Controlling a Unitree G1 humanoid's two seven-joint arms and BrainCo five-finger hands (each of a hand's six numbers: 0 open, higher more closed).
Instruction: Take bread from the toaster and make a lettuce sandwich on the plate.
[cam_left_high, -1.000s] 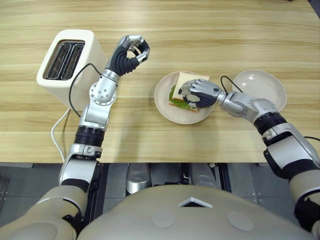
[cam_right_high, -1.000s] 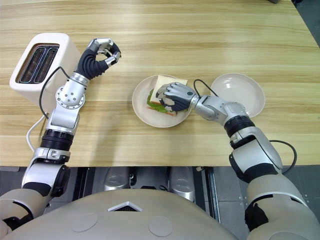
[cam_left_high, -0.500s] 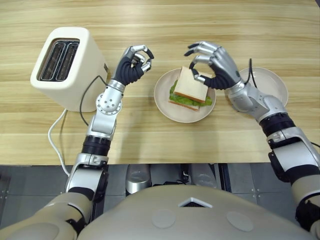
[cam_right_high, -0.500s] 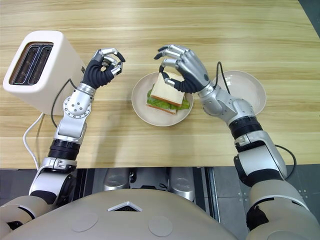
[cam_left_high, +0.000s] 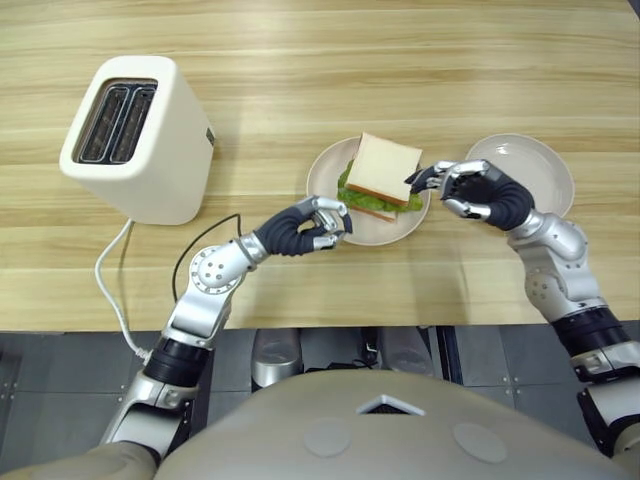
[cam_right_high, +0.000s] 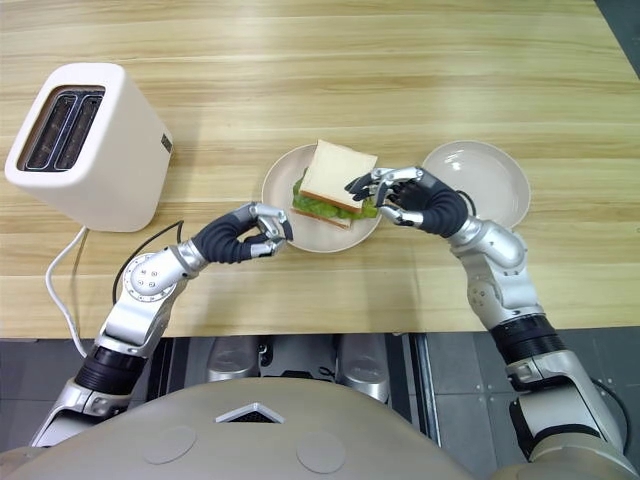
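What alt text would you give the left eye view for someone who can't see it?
A lettuce sandwich sits on a plate, the robot's left hand and right hand curled either side. A toaster stands far left; an empty plate lies right.

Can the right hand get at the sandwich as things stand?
Probably yes: the right hand hangs just right of the sandwich with nothing between them, and the left hand sits at the plate's opposite rim, clear of that path.

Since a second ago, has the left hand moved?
Yes. The left hand dropped from beside the toaster toward the robot, now at the near-left rim of the sandwich plate.
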